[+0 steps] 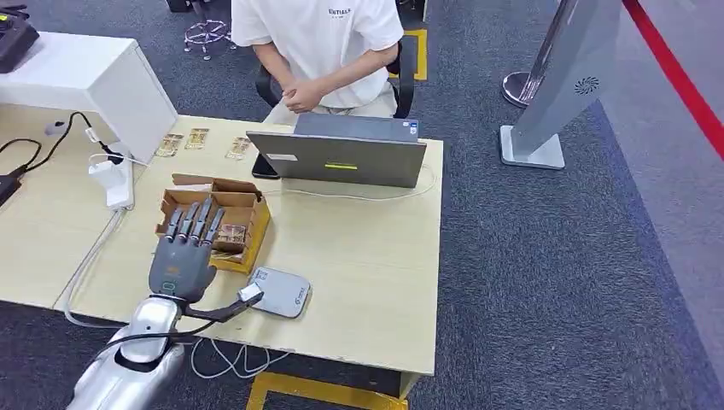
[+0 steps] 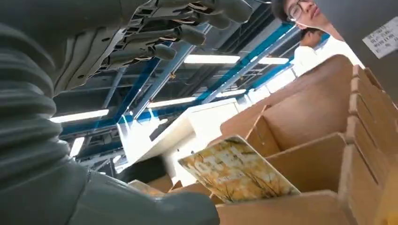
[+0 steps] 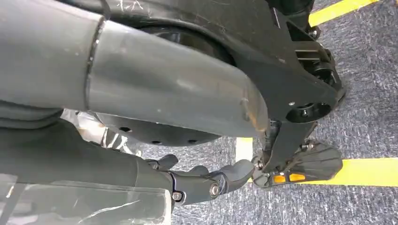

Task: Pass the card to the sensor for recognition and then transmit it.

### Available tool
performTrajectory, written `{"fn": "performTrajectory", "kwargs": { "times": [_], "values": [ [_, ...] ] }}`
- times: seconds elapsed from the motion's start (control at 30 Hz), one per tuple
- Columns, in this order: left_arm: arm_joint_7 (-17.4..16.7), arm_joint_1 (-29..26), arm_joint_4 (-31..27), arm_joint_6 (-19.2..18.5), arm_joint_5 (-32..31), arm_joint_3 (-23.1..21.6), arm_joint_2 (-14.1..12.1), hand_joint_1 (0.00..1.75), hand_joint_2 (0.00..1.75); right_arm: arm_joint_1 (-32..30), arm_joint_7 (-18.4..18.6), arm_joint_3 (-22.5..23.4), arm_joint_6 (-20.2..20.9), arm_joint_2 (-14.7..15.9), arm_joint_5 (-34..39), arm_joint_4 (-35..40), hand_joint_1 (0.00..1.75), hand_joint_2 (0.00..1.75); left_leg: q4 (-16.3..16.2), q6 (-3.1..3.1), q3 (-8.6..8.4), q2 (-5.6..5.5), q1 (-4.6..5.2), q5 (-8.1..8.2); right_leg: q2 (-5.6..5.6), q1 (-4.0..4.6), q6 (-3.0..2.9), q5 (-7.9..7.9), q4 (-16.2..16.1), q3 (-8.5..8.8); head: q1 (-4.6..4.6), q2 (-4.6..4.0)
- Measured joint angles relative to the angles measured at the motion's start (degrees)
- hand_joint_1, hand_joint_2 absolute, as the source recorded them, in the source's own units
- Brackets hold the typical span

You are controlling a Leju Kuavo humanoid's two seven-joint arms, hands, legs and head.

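The left hand (image 1: 182, 256) hovers over the near edge of the box (image 1: 215, 219), fingers (image 1: 198, 220) stretched out and apart, holding nothing. In the left wrist view a yellow patterned card (image 2: 237, 171) leans tilted in a box compartment below those fingers. The grey sensor (image 1: 279, 291) lies flat on the bench (image 1: 367, 265), just right of the hand and near the box. More cards (image 1: 197, 138) lie at the far left; a laptop (image 1: 341, 152) stands beyond the box, a seated person (image 1: 320, 51) behind it. The right hand (image 3: 206, 180) hangs over carpet, fingers stretched out, holding nothing.
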State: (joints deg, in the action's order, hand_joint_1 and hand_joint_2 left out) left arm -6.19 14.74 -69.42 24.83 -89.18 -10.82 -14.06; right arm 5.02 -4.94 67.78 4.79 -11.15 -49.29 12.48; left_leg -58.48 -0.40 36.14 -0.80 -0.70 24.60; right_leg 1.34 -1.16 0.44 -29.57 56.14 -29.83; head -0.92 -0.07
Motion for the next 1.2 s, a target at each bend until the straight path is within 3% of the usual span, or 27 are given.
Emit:
{"fn": "performTrajectory", "kwargs": {
  "times": [0.23, 0.27, 0.57, 0.6, 1.2],
  "values": [
    [-0.28, 1.26, 2.06, 2.23, -0.63, 0.00, 0.66, 0.00, 1.75, 0.00, 0.13, -0.02, 0.00, 0.00, -0.35, 0.00, 0.00, 0.00, 0.00, 0.00, 0.00, 0.00, 0.00, 0.00, 0.00, 0.00, 0.00, 0.00, 0.00, 0.03, 0.00, 0.00],
    [-0.33, 1.43, 2.39, 2.58, -0.63, 0.00, 0.77, 0.49, 1.75, 0.02, 0.11, -0.02, 0.00, 0.00, -0.35, 0.00, 0.00, 0.00, 0.00, 0.00, 0.00, 0.00, 0.00, 0.00, 0.00, 0.00, 0.00, 0.00, 0.00, 0.03, 0.00, 0.00],
    [-0.33, 1.73, 3.91, 3.84, -0.63, 0.00, 1.31, 0.49, 1.75, 0.03, 0.11, -0.02, 0.00, 0.00, -0.50, -0.02, 0.00, 0.00, 0.00, 0.00, 0.00, 0.00, 0.00, 0.00, 0.00, 0.00, 0.00, 0.00, 0.00, 0.02, 0.00, 0.00],
    [-0.31, 1.73, 4.00, 3.84, -0.63, 0.00, 1.31, 1.75, 1.75, 0.03, 0.11, -0.02, 0.00, 0.00, -0.50, -0.02, 0.00, 0.00, 0.00, 0.00, 0.00, 0.00, 0.00, 0.00, 0.00, 0.00, 0.00, 0.00, 0.00, 0.02, 0.00, 0.00],
    [1.95, 2.19, 4.70, 0.78, 1.99, 0.00, 1.36, 1.75, 1.75, 0.02, 0.09, 0.00, 0.00, 0.00, 0.02, 0.00, 0.00, 0.00, 0.00, 0.00, 0.00, 0.00, 0.01, 0.00, 0.00, 0.00, 0.00, 0.00, 0.00, 0.03, 0.00, 0.00]
  ]
}}
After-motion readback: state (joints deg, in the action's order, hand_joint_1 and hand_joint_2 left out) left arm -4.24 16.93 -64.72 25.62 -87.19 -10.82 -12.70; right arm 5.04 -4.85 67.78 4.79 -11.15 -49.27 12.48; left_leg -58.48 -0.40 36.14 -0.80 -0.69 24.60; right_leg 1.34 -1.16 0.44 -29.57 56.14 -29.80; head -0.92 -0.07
